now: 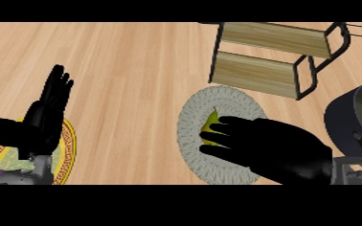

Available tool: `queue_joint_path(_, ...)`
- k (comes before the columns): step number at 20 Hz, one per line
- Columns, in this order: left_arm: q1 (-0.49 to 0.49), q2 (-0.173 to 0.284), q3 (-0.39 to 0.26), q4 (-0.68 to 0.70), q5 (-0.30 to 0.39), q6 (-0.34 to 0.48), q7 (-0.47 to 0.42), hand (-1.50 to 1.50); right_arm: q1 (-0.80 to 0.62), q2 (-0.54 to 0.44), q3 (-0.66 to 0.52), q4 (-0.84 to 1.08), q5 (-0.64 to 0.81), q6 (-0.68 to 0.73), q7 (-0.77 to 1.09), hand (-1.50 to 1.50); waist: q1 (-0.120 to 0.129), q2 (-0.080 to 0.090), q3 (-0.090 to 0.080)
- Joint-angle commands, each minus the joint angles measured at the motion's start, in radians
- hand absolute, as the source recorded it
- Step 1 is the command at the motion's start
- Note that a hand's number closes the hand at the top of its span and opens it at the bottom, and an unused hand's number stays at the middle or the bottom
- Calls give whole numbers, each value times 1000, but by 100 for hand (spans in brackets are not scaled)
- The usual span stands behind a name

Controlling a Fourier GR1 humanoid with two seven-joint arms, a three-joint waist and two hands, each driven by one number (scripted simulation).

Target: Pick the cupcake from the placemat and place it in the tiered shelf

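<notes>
On the wooden desk [127,76] we see no brand, label or writing we can read. Our right hand [272,146] lies over the round woven placemat [194,103], fingers curled round the cupcake [211,121], of which only a yellow-green sliver shows beside the fingertips. Just beyond the placemat stands the tiered shelf [272,55], two wooden boards in a black frame. Our left hand [50,107] rests open, fingers up, at the left edge above a yellow-rimmed plate [67,146]. A dark rounded object [343,119] sits at the right edge.
</notes>
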Motion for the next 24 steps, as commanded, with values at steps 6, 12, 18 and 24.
queue_joint_path(6,-45,-45,-11,21,-65,21,28,0,52,29,116,162,376,-177,-53,-150,3,2,0)
queue_joint_path(12,51,-75,-7,-59,-90,-13,29,0,53,120,49,245,406,-135,-145,-150,7,0,0)
queue_joint_path(18,-42,-104,65,75,-96,-57,-20,0,165,91,41,277,529,-217,-256,-150,-1,1,0)
queue_joint_path(24,7,-69,116,-52,-86,-118,60,0,168,135,-24,342,583,-227,-350,-150,1,0,0)
